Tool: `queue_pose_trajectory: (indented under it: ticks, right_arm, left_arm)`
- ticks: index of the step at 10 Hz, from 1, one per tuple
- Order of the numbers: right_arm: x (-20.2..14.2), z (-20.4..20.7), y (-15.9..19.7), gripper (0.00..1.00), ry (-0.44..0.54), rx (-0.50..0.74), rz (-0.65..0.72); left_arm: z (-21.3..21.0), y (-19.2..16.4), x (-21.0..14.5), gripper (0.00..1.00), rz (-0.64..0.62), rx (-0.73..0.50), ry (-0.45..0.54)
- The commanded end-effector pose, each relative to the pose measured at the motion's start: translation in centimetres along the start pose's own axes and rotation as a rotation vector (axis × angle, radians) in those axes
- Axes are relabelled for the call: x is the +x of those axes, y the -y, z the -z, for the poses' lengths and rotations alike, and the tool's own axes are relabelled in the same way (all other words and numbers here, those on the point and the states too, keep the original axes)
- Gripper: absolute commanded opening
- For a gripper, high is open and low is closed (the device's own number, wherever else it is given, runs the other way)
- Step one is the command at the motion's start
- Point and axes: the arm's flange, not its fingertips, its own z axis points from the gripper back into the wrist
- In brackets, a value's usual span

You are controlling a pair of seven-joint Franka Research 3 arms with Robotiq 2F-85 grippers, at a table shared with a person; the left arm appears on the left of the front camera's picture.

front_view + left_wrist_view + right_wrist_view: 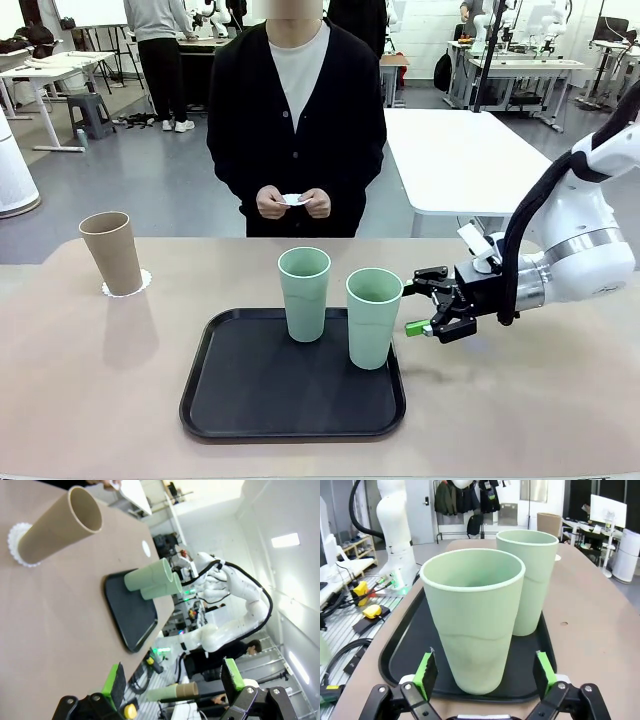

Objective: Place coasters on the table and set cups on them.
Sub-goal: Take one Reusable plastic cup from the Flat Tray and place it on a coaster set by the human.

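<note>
A tan cup stands on a white coaster at the far left of the beige table. Two mint-green cups stand on a black tray. My right gripper is open just right of the nearer mint cup, which sits ahead of its spread fingers without touching them. The person holds another coaster in both hands. My left gripper hangs open and empty over the table, clear of the tan cup.
The second mint cup stands close behind the first on the tray. The person stands at the table's far edge. A white table lies behind on the right. Bare tabletop spreads on both sides of the tray.
</note>
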Motion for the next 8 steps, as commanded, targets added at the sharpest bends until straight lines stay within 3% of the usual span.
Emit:
queue_pose_trajectory:
  ticks: [1,8]
  right_arm:
    - [-0.5,1.6,0.4,1.00,-0.008,-0.001,-0.014]
    - [-1.5,3.8,1.0,1.00,-0.012,0.028,-0.027]
  left_arm:
    - [-0.1,0.1,0.0,1.00,0.005,0.004,0.007]
    - [-0.1,0.1,0.0,1.00,0.005,0.004,0.007]
